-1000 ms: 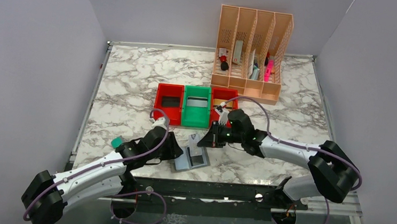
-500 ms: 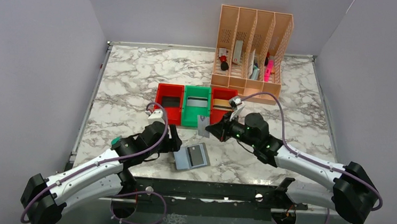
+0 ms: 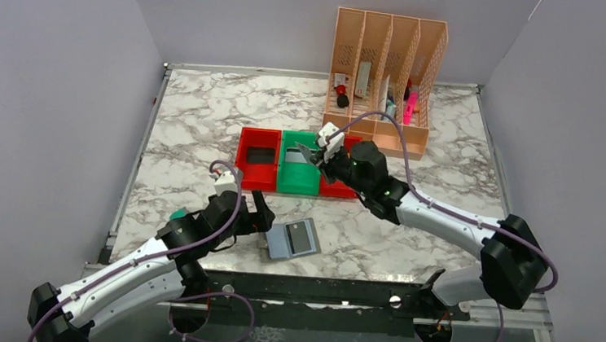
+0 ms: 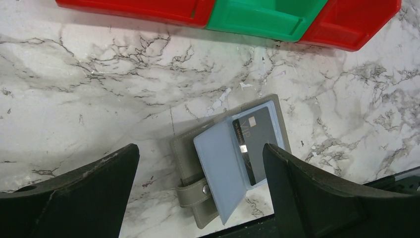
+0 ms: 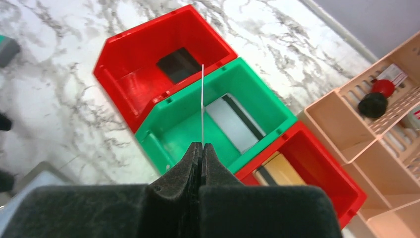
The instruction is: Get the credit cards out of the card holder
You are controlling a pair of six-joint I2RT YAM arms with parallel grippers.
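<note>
Right fingers (image 5: 195,163) pinch a card (image 5: 202,104) edge-on, lengthwise outward; left fingers (image 4: 89,183) spread, empty.

The white-and-black left arm (image 3: 137,260) lies low, angled forward and inward, its black two-finger left gripper (image 4: 200,148) facing down, jaws spread wide and holding nothing. The right arm (image 3: 451,223) stretches forward-left, its right gripper (image 5: 202,147) pinched tight on a thin silver-grey card (image 3: 306,153).

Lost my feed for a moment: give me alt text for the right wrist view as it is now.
The right gripper is shut on a thin card, seen edge-on and held over the green bin, where a silver-grey card already lies. The left red bin holds a black card, the right red bin a gold-tan card.
</note>
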